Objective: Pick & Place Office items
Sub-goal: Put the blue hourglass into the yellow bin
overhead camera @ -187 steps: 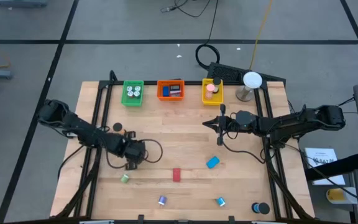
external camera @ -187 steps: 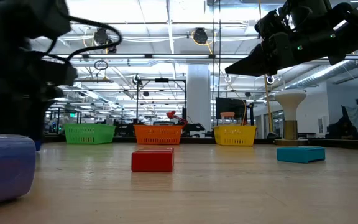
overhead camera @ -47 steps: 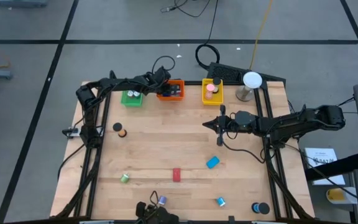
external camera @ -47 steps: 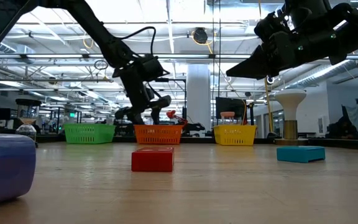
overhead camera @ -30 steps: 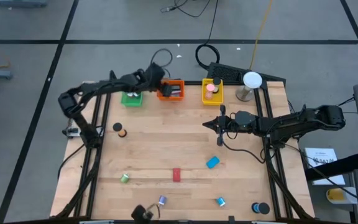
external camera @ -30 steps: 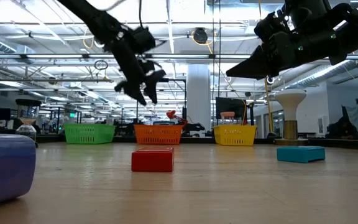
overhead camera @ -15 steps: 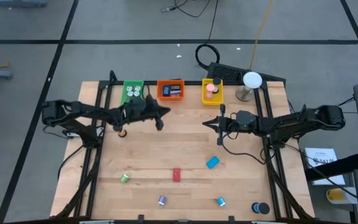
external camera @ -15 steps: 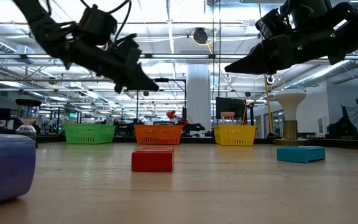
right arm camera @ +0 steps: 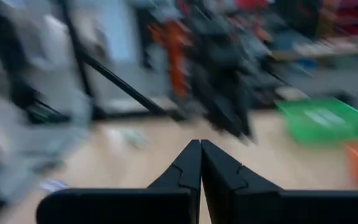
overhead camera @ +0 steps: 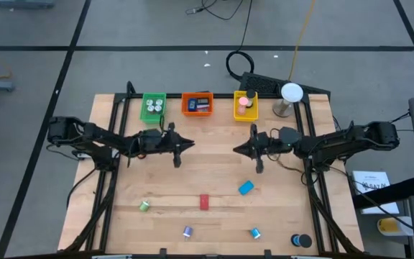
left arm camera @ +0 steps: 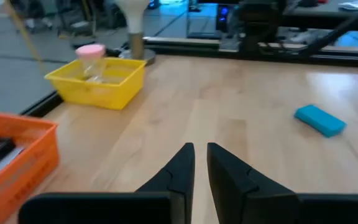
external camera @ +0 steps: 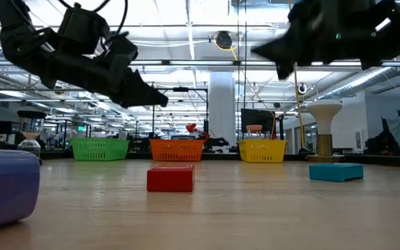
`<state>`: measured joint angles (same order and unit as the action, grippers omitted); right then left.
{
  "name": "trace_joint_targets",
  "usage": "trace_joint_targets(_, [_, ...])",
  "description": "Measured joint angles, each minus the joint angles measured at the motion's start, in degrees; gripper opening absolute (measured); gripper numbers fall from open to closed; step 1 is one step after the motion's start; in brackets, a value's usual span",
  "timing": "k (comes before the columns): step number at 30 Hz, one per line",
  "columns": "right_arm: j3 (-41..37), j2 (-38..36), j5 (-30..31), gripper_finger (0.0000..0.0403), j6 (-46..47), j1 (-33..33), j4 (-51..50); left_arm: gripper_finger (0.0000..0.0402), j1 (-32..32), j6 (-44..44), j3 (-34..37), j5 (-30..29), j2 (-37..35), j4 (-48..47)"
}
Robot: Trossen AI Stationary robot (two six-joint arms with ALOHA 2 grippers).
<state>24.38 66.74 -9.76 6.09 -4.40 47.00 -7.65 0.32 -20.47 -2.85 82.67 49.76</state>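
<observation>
No brand, label or writing can be read on any piece or tray; the surface is a pale wooden tabletop [overhead camera: 214, 180] edged by a black metal frame, and the low view looks past it into a large bright hall with ceiling lights and pipework. The left gripper [overhead camera: 183, 145] hangs above the table with its arm stretched out nearly level from the left edge; its two dark fingers [left arm camera: 178, 168] stand almost together with only a thin slit between them, holding nothing. The right gripper [overhead camera: 241, 150] faces it across the middle of the table, its arm reaching in level from the right edge, fingers pressed together and empty. Beyond the left gripper, at the table's far edge, stand a green plastic tray [overhead camera: 153, 107], an orange plastic tray [overhead camera: 197, 104] and a yellow plastic tray [overhead camera: 244, 106]; a white ball on a stand [overhead camera: 290, 94] sits just beyond the right gripper. The loose office items lie nearer the front edge than both grippers: a flat blue block [overhead camera: 246, 188] near the right gripper; a red rectangular block [overhead camera: 204, 202] between the two; a small green roll [overhead camera: 144, 206] on the left gripper's side; a small purple roll [overhead camera: 187, 232], a small blue roll [overhead camera: 255, 233] and a black disc [overhead camera: 302, 241] well apart from both.
</observation>
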Motion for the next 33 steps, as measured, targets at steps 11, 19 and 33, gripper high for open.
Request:
trace_joint_targets(11, [1.3, -7.2, 7.0, 0.0004, 10.3, 5.0, -4.1, 0.0049, 2.5, 0.9, 0.0, 0.0, 0.0, 0.0])
trace_joint_targets(19, [15.1, -10.7, 37.6, 0.0004, 12.9, 11.4, -59.2, 0.0049, 2.5, 0.9, 0.0, 0.0, 0.0, 0.0])
trace_joint_targets(33, [40.1, 0.9, 33.1, 0.0052, 45.2, 28.4, -106.8, 0.0049, 2.5, 0.9, 0.0, -0.1, 0.0, 0.0])
